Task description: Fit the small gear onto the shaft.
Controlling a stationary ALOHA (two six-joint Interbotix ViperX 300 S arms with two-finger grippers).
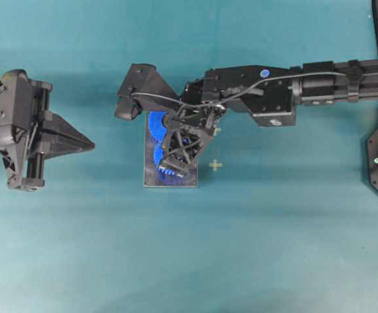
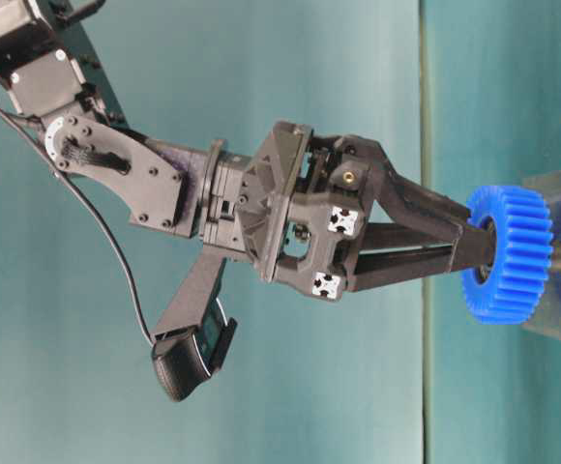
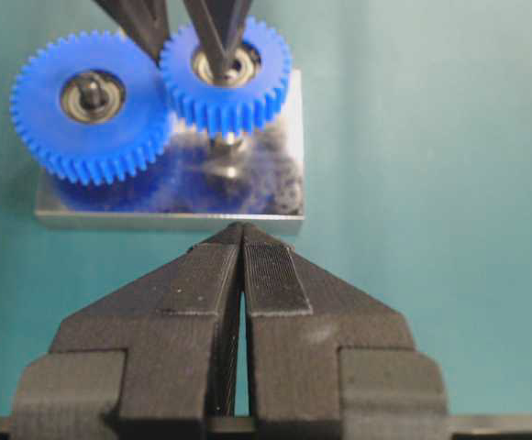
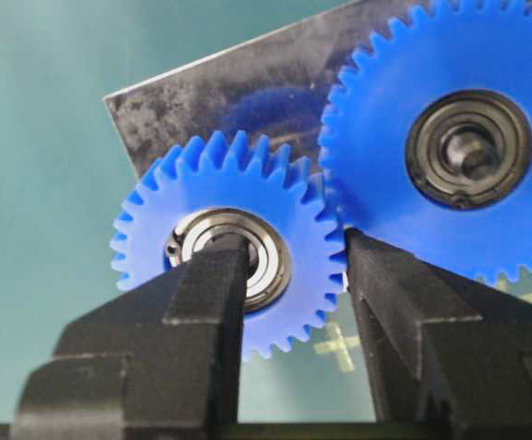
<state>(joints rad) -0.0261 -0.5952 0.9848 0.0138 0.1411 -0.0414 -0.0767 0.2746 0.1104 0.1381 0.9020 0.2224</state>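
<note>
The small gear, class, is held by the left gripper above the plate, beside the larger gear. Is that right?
Not quite: the right gripper holds the small gear, one finger in its bearing and one outside the teeth, as the right wrist view shows. The left gripper is shut, holding nothing. The rest stands: above the plate, beside the larger gear.

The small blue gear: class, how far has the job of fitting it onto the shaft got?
Done: the larger blue toothed gear already sits on its own pin on the dark grey metal plate.
In hand: the right gripper holds the small bright-blue plastic gear, one finger in its bearing hole, one outside the rim.
Left: the silvery metal shaft shows bare under the gear, so it needs lowering on, then releasing.
</note>
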